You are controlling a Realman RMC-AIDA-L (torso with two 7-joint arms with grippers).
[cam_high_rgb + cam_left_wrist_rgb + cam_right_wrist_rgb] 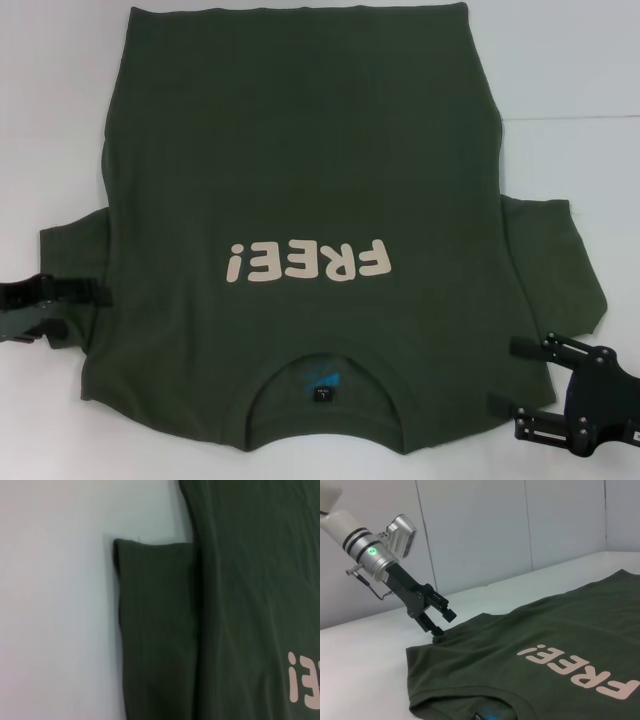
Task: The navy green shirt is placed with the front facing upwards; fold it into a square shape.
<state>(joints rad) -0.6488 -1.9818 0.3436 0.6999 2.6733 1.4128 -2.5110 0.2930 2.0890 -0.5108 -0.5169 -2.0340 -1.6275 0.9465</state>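
Note:
The navy green shirt [300, 150] lies flat and front up on the white table, its cream "FREE!" print [305, 262] upside down to me and its collar [258, 392] nearest me. My left gripper [85, 312] is at the shirt's left sleeve [155, 630]. The right wrist view shows this left gripper [444, 623] with its jaws apart and the lower tip touching the sleeve's edge. My right gripper [515, 378] is open at the shirt's near right shoulder corner, hovering above the cloth. The right sleeve [555, 260] is spread out flat.
The white table [560, 60] extends around the shirt on every side. A blue neck label [322, 383] shows inside the collar. White wall panels [520, 525] stand behind the table's far edge in the right wrist view.

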